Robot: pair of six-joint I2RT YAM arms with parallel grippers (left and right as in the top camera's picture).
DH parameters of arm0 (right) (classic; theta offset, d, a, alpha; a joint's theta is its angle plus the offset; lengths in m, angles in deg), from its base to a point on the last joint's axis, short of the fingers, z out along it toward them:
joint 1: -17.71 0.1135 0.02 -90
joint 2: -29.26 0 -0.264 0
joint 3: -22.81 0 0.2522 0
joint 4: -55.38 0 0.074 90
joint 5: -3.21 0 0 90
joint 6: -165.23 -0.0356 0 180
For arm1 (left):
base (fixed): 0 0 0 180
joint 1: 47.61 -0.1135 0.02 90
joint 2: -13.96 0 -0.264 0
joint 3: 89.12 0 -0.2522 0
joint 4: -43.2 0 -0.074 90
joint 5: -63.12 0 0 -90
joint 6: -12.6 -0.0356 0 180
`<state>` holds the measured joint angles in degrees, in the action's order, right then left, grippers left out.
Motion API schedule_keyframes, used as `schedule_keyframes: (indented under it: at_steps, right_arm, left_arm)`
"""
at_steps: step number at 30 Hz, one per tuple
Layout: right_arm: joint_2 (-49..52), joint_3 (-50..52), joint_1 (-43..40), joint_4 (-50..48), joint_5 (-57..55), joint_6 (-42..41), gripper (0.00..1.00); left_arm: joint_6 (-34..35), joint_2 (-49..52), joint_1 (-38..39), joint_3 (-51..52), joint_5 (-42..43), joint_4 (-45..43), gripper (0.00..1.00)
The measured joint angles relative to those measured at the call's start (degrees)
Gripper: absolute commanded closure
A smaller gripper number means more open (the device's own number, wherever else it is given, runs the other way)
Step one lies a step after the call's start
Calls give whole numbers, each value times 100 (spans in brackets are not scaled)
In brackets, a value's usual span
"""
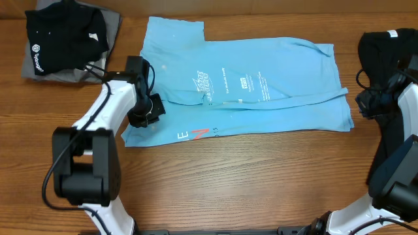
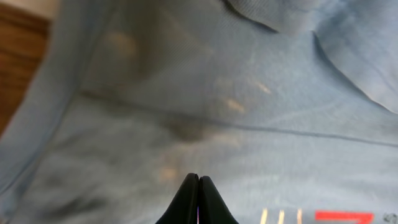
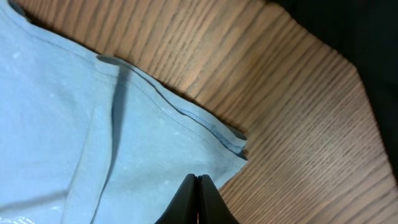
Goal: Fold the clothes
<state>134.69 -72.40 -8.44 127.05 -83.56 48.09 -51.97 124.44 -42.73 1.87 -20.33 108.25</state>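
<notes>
So the wooden table [image 1: 261, 176] is the biggest thing here, running under both grippers and everything else. On it there's one light blue T-shirt [image 1: 261, 98], partly folded and face up. It stretches from right under the left gripper [image 1: 145, 116] across to just short of the right gripper [image 1: 366, 104].

Beyond the left gripper, off to its outer side, there's one folded black shirt [image 1: 65, 36] sitting on top of one grey shirt [image 1: 112, 26]. Right beside the right gripper, on its outer side, is one dark heap [image 1: 382, 49] of black fabric. I can't tell how many pieces are in that one.

Two grippers, both pinched fully shut, fingertips pressed together and nothing visible between them. In its wrist view the left gripper [image 2: 198, 186] sits over blue fabric near the shirt's edge. I honestly can't tell whether it's touching the cloth. The right gripper [image 3: 198, 186] is over the shirt's hemmed corner, with bare wood just ahead of it.

Writing: the white and red lettering [image 1: 196, 135] just inward of the left gripper reads "E N". The white print [image 1: 225, 85] mid-shirt is too small to read. Same goes for the round white logo [image 1: 37, 57] on the black shirt.
</notes>
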Motion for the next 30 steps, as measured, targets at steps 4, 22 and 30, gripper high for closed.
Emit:
schedule_keyframes:
  at_steps: [4,22,30]
  right_arm:
    - [0,0,74,-15,42,59,96]
    - [11,0,590,-166,39,109,96]
    - [11,0,590,-90,42,127,96]
  left_arm:
    - [-44,232,0,0,68,-96,96]
    - [446,376,2,232,-203,857,96]
    - [907,356,-33,448,-704,1443,95]
